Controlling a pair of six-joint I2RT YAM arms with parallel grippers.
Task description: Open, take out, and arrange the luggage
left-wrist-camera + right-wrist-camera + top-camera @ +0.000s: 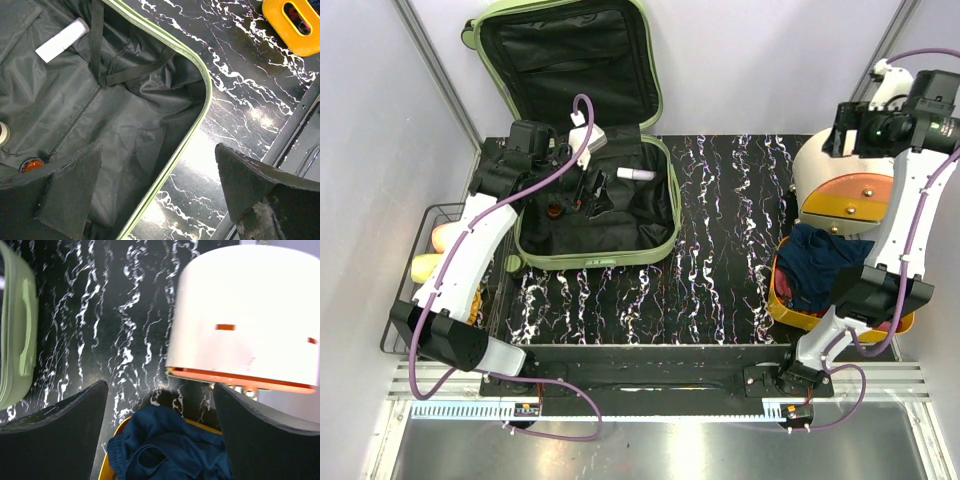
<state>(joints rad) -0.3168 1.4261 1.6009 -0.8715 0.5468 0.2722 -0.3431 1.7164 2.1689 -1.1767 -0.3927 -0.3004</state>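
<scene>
While both arms hang over the table, the entry runs thus: the luggage, a pale-green hard shell, sits at the far left of the table, unzipped and open, with its lower half flat on the marbled top and its lid stood up against the back wall; black fabric lining, straps crossing inside. Contents seen: a white tube on the lining, a small orange-capped thing, and other dark pieces too tangled to name. Left gripper: jaws spread wide over the lower half near a rounded corner of the rim, grasping nothing. Right gripper: likewise spread and empty, above a navy cloth heaped in a yellow-orange tray, beside a white domed container, well apart from the case. Handling, as I judge it: shell stiff, smooth and likely slippery, bulky but probably light; lining soft and yielding. Best hold looks to be the raised green rim or the moulded side handle, not the fabric
</scene>
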